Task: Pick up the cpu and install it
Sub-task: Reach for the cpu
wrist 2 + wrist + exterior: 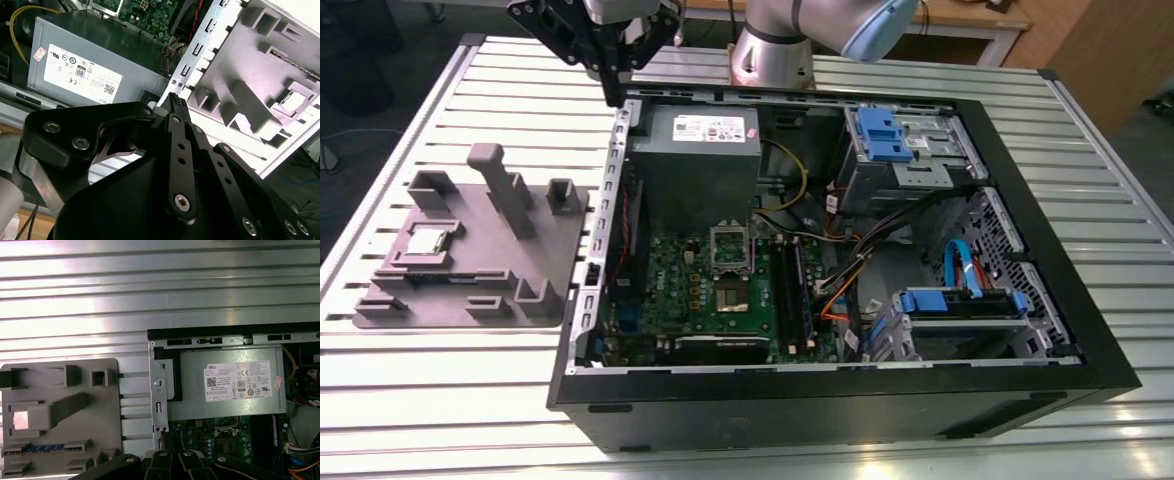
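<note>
Slatted metal table [454, 400], cpu [427, 241] on plate [567, 235]

Gripper [610, 88] hangs over the corner of the open computer case [787, 412], fingers pinched together, nothing between them. The cpu [427, 240] lies well apart on the grey plate [487, 272], at the exterior view's left, on the slatted table [440, 400].

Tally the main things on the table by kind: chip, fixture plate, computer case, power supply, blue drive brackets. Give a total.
cpu: 1
grey plate: 1
computer case: 1
power supply: 1
blue drive brackets: 2
Total: 6
</note>
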`<state>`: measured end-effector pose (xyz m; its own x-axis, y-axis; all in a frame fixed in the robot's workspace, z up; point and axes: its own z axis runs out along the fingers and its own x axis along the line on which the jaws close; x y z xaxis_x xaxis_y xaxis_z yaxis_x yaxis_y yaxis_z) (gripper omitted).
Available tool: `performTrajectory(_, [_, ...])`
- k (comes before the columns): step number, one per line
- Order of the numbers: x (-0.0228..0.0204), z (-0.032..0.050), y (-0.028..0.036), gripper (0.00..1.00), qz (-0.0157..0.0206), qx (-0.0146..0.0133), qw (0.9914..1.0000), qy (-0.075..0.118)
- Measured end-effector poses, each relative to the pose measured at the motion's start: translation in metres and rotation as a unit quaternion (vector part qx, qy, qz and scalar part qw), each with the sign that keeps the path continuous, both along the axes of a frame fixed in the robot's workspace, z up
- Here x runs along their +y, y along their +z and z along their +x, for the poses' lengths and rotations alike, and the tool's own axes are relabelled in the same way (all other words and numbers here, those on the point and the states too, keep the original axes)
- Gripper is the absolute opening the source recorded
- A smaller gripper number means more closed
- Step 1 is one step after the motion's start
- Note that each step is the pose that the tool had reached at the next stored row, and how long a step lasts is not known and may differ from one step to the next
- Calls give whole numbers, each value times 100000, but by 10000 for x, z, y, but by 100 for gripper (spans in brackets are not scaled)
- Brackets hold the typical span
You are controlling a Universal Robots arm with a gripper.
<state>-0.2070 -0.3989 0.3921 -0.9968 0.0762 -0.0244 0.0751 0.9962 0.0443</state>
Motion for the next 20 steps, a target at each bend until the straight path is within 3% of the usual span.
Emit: performTrajectory(20, [0,-58,-1,10,2,0,100000,-4])
